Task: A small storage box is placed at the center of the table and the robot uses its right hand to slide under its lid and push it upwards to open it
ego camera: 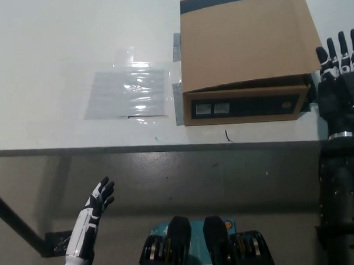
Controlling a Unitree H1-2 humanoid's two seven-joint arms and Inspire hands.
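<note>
Black right hand [338, 81] raised with fingers spread, empty, just beside the right edge of the brown cardboard storage box [244, 56], likely lining up with the slightly open lid's overhang. White left hand [96, 202] hangs open below the white counter [56, 67]; clear plastic sheet [128, 92] lies left of the box.

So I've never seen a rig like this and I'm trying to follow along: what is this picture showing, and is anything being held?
The picture comes from a camera on a humanoid robot's head, looking steeply down. The pale surface is a table. On it sits a brown cardboard storage box with its lid slightly ajar, and beside it a clear plastic sheet. The black right hand is raised at the box's right corner, fingers spread, holding nothing. The white left hand rests low, below the table edge, also empty.
</note>
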